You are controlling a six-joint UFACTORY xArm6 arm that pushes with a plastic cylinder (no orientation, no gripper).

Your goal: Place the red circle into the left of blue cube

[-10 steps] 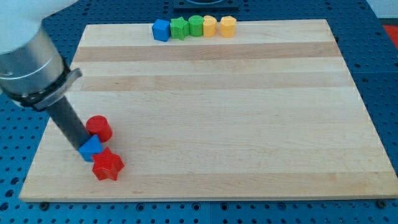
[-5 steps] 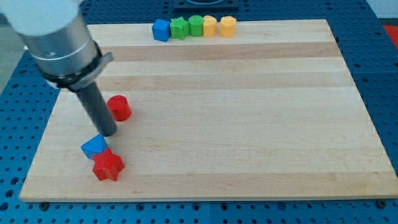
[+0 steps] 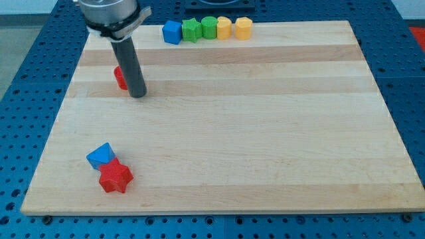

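The red circle (image 3: 119, 78) lies on the wooden board (image 3: 265, 133) at the upper left, mostly hidden behind my rod. My tip (image 3: 137, 95) rests on the board just right of and below the red circle, touching it or nearly so. The blue cube (image 3: 172, 32) stands at the view's top edge, first from the left in a row of blocks. It is up and to the right of the red circle, well apart from it.
Right of the blue cube stand a green block (image 3: 191, 29), another green block (image 3: 209, 28), a yellow block (image 3: 224, 28) and a second yellow block (image 3: 243, 28). At the lower left a blue block (image 3: 100, 157) touches a red star (image 3: 115, 176).
My rod has moved up the board and to the right, pushing the red circle from the lower left pair up to the upper left. The blue block and red star stayed.
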